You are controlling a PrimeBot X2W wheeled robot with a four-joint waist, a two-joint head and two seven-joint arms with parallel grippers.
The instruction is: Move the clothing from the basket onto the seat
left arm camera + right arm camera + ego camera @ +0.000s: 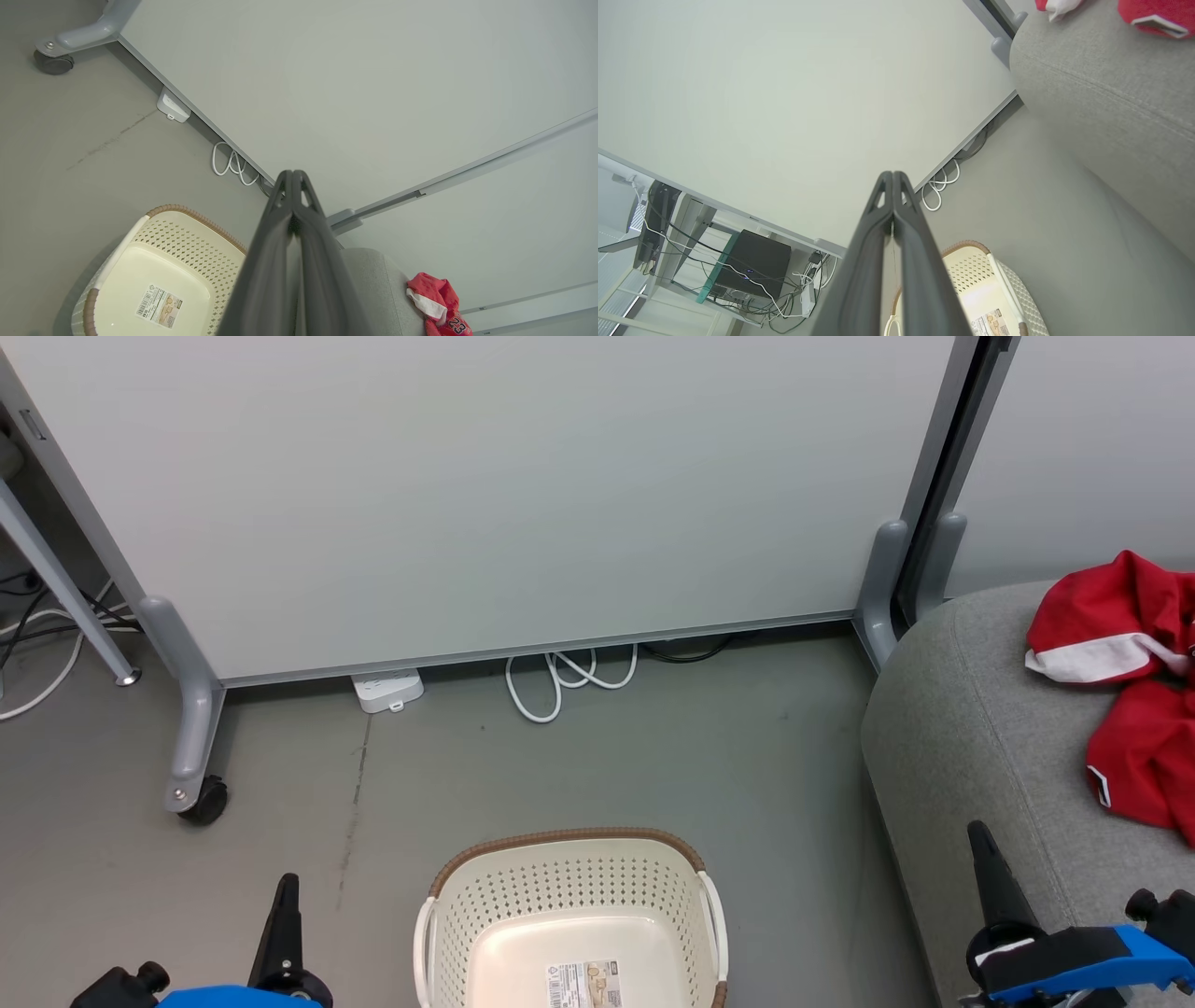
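In the head view the bottom edge cuts the basket (569, 837), so its near wall and the lower part of its label sticker (583, 985) are lost. The sticker's print is too small to read. The sofa (971, 728) runs off the right and bottom edges. The clothing (1111, 616) on it is cropped by the right edge. In the left wrist view the left gripper (293, 173) blurs toward the bottom edge, hiding part of the basket's wall and of the sofa's edge.
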